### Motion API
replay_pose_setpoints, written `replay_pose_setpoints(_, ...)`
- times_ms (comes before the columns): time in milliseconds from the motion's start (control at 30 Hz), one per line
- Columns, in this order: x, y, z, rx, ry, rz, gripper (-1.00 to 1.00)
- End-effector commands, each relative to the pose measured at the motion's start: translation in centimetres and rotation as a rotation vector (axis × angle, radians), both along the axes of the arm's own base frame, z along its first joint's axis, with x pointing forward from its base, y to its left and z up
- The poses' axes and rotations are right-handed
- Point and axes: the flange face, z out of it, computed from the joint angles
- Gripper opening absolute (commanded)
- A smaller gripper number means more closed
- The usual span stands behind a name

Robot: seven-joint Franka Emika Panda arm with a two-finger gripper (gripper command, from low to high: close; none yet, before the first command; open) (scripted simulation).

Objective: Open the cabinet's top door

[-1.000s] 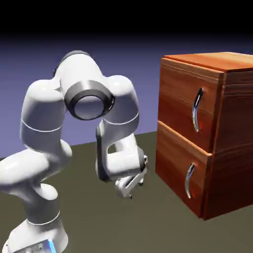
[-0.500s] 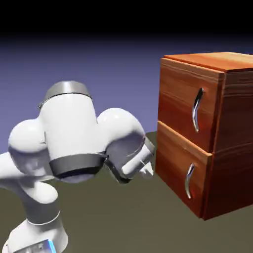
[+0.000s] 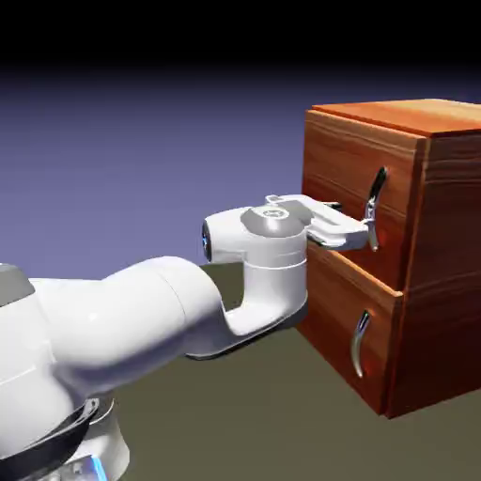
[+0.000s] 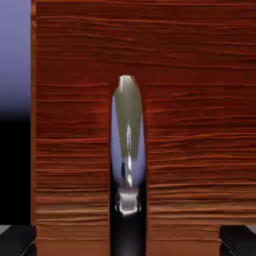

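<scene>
The reddish-brown wood-grain cabinet [image 3: 442, 244] stands at the exterior view's right. Its top door [image 3: 333, 169] is flush and closed, and carries a vertical curved silver handle [image 3: 377, 202]. My arm stretches level toward it, and my gripper [image 3: 362, 228] sits at the lower part of that handle. In the hand view the top door [image 4: 70, 125] fills the frame and the silver handle [image 4: 128, 145] runs upright through the middle. My gripper [image 4: 128, 241] is open. Its dark fingertips [image 4: 18, 239] stand wide at the two bottom corners, on either side of the handle and clear of it.
Below the top door is the lower panel [image 3: 329, 305] with its own silver handle [image 3: 359, 343], also closed. The dark table [image 3: 272, 413] runs under the arm to the cabinet's foot. My white forearm [image 3: 141, 319] crosses the left half of the exterior view.
The arm unfolded from a low crouch near the table, swung up and reached right to the top door's handle. The jaws stayed open throughout.
</scene>
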Motion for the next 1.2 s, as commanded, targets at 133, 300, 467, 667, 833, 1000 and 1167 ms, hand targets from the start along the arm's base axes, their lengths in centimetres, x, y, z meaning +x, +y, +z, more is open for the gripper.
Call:
replay_pose_setpoints(133, 2.8, 0.2, 0.0, -0.002, 0.000, 0.000, -1.00)
replay_pose_setpoints(300, -1.1, 2.1, 0.0, -0.002, 0.000, -0.128, -1.00)
replay_pose_setpoints(467, -5.0, 4.7, 0.0, -0.002, 0.000, -0.263, -1.00)
replay_pose_setpoints(667, -8.8, 8.0, 0.0, -0.002, 0.000, -0.410, -1.00)
replay_pose_setpoints(833, -11.2, 10.8, 0.0, -0.001, 0.001, -0.517, -1.00)
replay_pose_setpoints(1000, -13.2, 13.6, 0.0, -0.001, 0.001, -0.619, -1.00)
replay_pose_setpoints(1167, -15.0, 16.7, 0.0, -0.001, 0.001, -0.723, -1.00)
